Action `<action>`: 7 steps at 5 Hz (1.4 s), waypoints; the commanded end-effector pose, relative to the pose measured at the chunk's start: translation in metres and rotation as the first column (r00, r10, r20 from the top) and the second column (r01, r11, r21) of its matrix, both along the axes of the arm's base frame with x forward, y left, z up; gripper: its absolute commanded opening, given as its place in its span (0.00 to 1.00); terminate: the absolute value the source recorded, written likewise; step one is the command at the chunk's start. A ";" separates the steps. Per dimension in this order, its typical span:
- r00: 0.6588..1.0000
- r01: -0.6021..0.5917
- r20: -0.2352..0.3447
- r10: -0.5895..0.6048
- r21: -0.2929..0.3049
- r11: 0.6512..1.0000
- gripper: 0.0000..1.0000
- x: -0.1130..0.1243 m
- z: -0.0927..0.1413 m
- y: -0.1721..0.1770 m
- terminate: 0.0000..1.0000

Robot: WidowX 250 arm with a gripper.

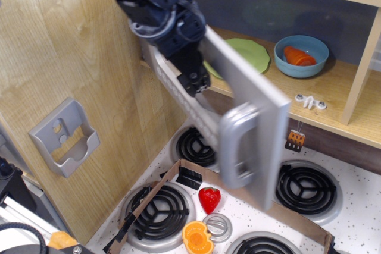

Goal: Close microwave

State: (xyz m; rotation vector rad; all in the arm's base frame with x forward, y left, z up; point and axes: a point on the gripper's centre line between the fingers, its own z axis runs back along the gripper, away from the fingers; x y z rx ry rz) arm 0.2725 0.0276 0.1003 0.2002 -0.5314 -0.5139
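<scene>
The microwave is a light wood compartment with a wide silver-grey door hinged at the left. The door is swung about halfway toward the compartment, motion-blurred, its chunky grey handle facing me. My black gripper presses against the door's outer face near the hinge side. Its fingers are too dark and blurred to tell open from shut. Inside the compartment lie a green plate, partly hidden by the door, and a blue bowl with an orange item.
A small grey wall holder hangs on the wood side panel at left. Below is a toy stove with black burners, a cardboard strip, a strawberry and an orange piece.
</scene>
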 end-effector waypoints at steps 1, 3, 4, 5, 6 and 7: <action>0.998 0.061 0.009 -0.061 -0.003 0.998 1.00 0.027 0.004 -0.026 0.00; 0.994 0.111 0.011 -0.111 0.023 0.994 1.00 0.043 0.010 -0.040 0.00; 0.992 0.128 0.016 -0.128 0.019 0.992 1.00 0.051 0.011 -0.044 0.00; 0.987 0.153 0.036 -0.154 0.026 0.988 1.00 0.056 0.013 -0.049 0.00; 0.984 0.167 0.050 -0.169 0.042 0.985 1.00 0.060 0.015 -0.053 0.00; 0.982 0.182 0.036 -0.184 0.049 0.982 1.00 0.068 0.018 -0.057 0.00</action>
